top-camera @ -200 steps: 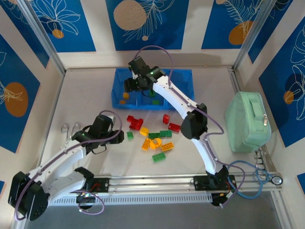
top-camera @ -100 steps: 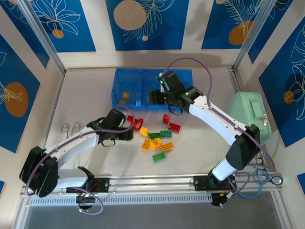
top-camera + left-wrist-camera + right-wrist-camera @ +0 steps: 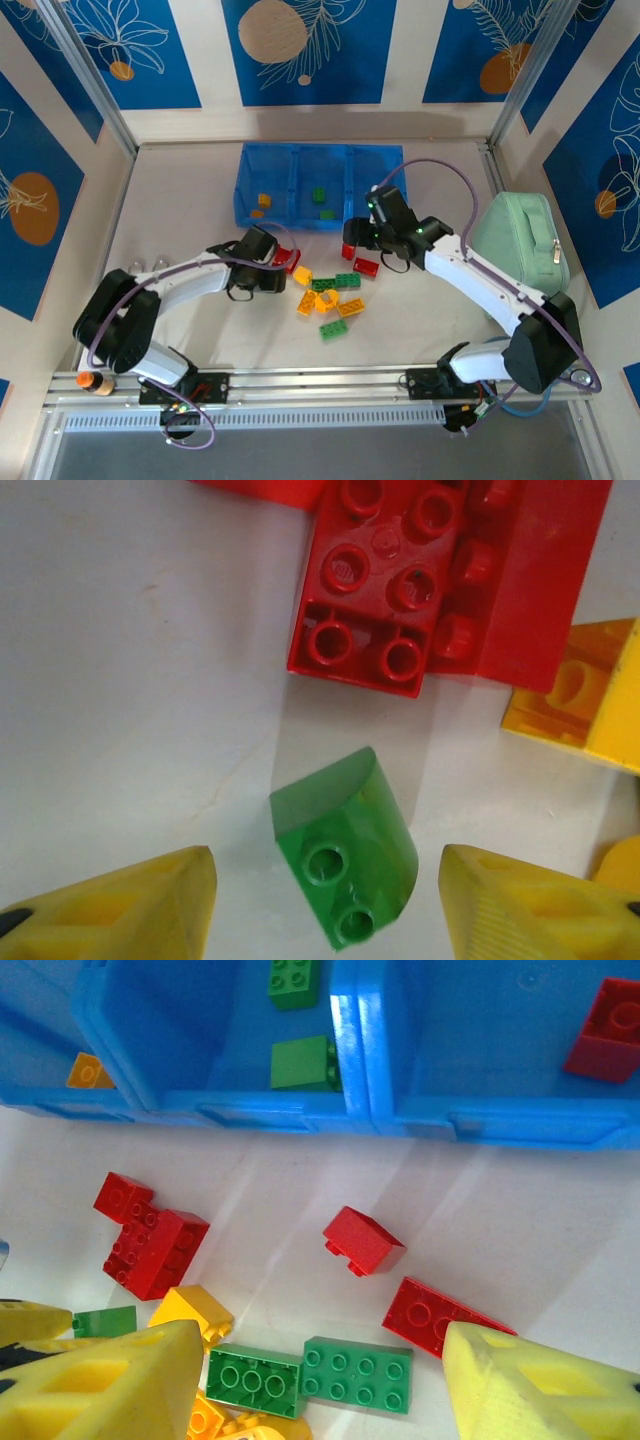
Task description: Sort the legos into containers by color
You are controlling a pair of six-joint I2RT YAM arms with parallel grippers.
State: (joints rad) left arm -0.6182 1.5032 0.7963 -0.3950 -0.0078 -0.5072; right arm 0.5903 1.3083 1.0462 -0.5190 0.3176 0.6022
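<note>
The blue bin at the back has three compartments: an orange brick lies in the left one, two green bricks in the middle one and a red brick in the right one. Loose red, green and yellow legos lie in front of it. My left gripper is open low over the table. A small green curved brick sits between its yellow fingers, touching neither. My right gripper hovers open above two green bricks, with a flat red brick by its right finger.
A joined red brick cluster lies just beyond the green curved brick, with a yellow brick to its right. A small red brick lies on its side near the bin's front wall. A mint-green pouch stands at the right.
My right arm has swung from over the bin's left compartment toward the front and right to above the loose bricks. My left gripper has moved right onto the small green brick, its jaws slightly narrower.
</note>
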